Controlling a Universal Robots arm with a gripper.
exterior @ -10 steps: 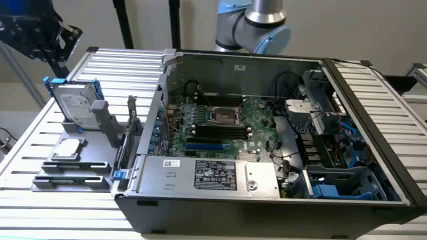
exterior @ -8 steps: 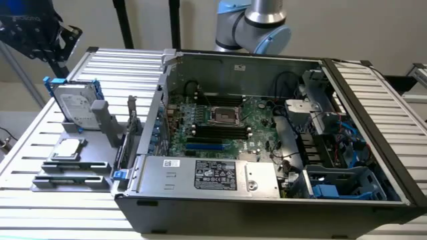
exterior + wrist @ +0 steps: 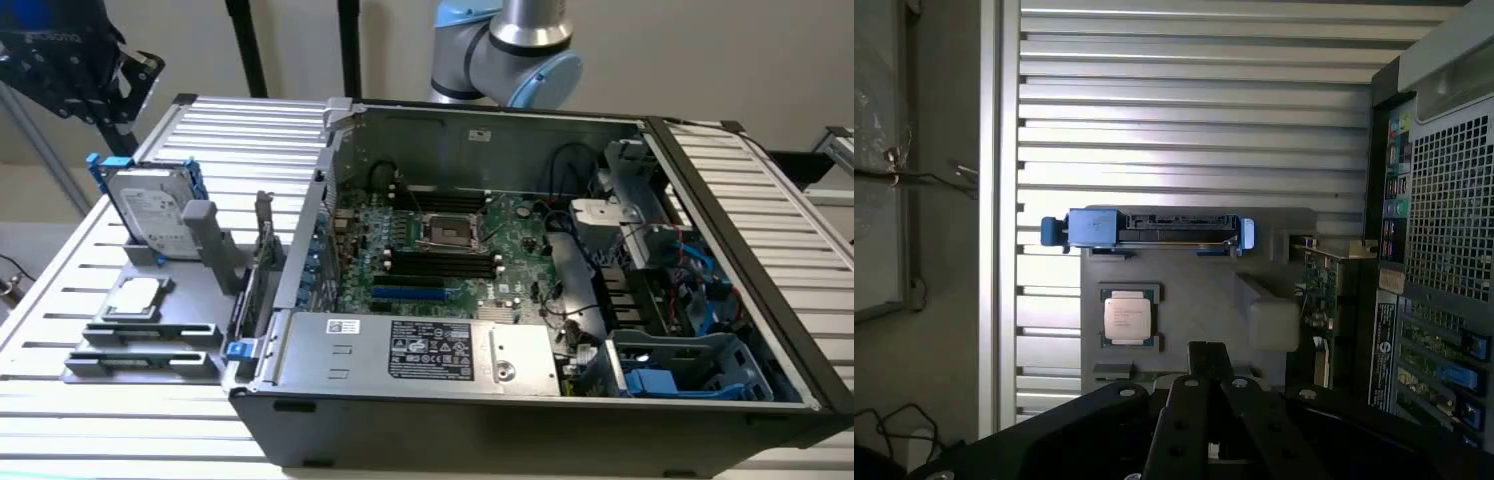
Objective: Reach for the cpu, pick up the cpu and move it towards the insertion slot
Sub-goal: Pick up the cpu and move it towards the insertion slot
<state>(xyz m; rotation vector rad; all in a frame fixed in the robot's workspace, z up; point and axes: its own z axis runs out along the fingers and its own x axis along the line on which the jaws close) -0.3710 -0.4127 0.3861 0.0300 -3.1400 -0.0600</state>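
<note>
Claw (image 3: 1206, 355) well above cpu (image 3: 1127, 319), hard drive (image 3: 1154, 230) alongside

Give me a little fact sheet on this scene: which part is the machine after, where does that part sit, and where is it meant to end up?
setting: open computer case on a slatted metal table
cpu: lies flat in a grey holder beside the case, not yet picked up
insertion slot: silver frame with a dark centre, on the board inside the case
hard drive: blue bracket, on the same holder as the cpu
gripper: above the holder, apart from the cpu
</note>
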